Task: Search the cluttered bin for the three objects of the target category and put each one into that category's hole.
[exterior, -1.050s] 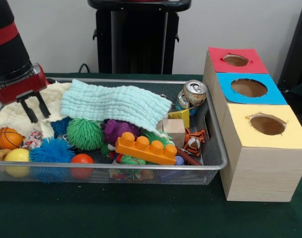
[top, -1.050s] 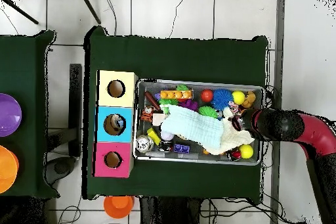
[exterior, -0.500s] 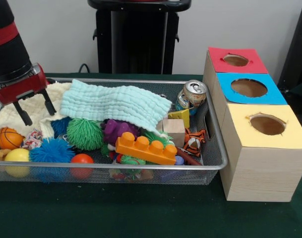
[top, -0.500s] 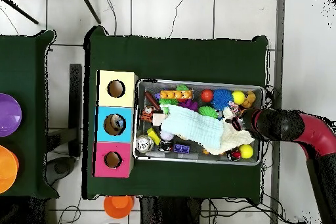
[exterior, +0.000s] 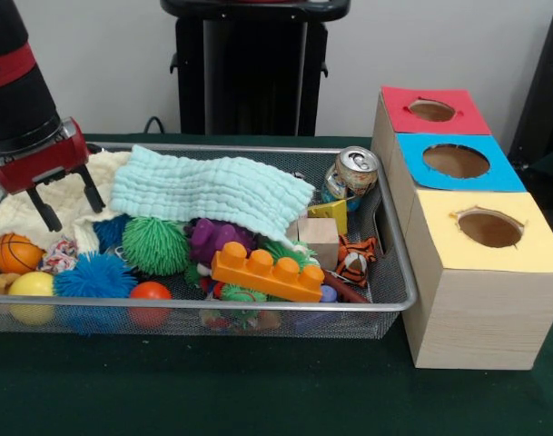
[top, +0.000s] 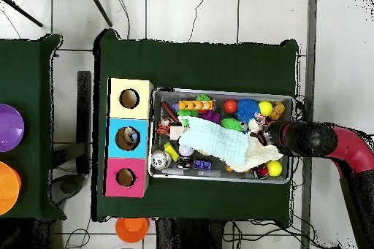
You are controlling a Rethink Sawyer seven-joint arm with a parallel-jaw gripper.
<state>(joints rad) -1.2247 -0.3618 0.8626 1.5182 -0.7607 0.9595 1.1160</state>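
My gripper [exterior: 73, 207] is open, just above the cream cloth [exterior: 22, 211] at the left end of the wire mesh bin [exterior: 385, 304], with nothing between its fingers. In the overhead view the gripper [top: 263, 138] is at the bin's right end. A light blue cloth [exterior: 212, 191] lies over the middle of the pile. In front of it are a green spiky ball [exterior: 155, 243], a blue spiky ball [exterior: 94, 277], a purple toy [exterior: 212, 238] and an orange toy brick [exterior: 269, 271]. A soda can [exterior: 353, 173] leans in the far right corner. What the cloths cover is hidden.
Right of the bin is a wooden box with a red hole [exterior: 431, 110], a blue hole [exterior: 456, 161] and a yellow hole [exterior: 489, 227]. Also in the bin are a wooden cube [exterior: 319, 240], a tiger toy [exterior: 355, 259], a small basketball [exterior: 15, 253], a yellow ball [exterior: 31, 291] and a red ball [exterior: 150, 298].
The gripper's fingers have spread apart from nearly together to open. The arm has stayed over the cream cloth. Nothing in the bin has moved.
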